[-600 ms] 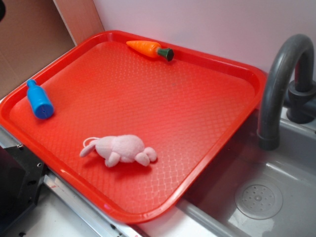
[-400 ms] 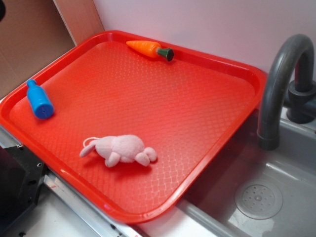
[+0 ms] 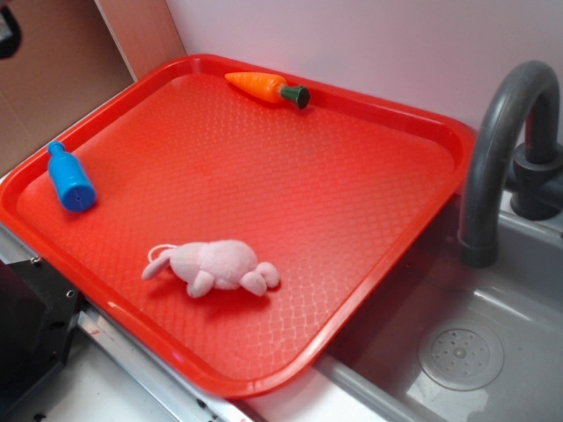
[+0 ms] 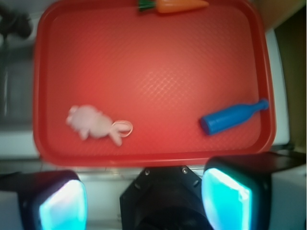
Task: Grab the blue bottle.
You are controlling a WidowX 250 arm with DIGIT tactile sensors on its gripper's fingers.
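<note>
The blue bottle [image 3: 70, 180] lies on its side near the left rim of the red tray [image 3: 237, 382], with its cap pointing to the back. In the wrist view the blue bottle [image 4: 230, 118] lies at the right of the tray [image 4: 153, 158]. My gripper [image 4: 144, 201] hangs high above the near edge, off the tray, well short of the bottle. Its two cyan pads [image 4: 225, 196] stand wide apart with nothing between them. In the exterior view only a dark bit of the arm [image 3: 7, 31] shows at the top left corner.
A pink plush bunny [image 3: 215, 265] lies at the tray's front and an orange carrot [image 3: 264, 88] at its back rim. A grey faucet [image 3: 501, 149] and a sink [image 3: 457, 352] lie to the right. The black robot base [image 3: 26, 325] sits at the front left.
The dark part of the arm at the top left corner has come a little further into view. The bottle, bunny and carrot have not moved.
</note>
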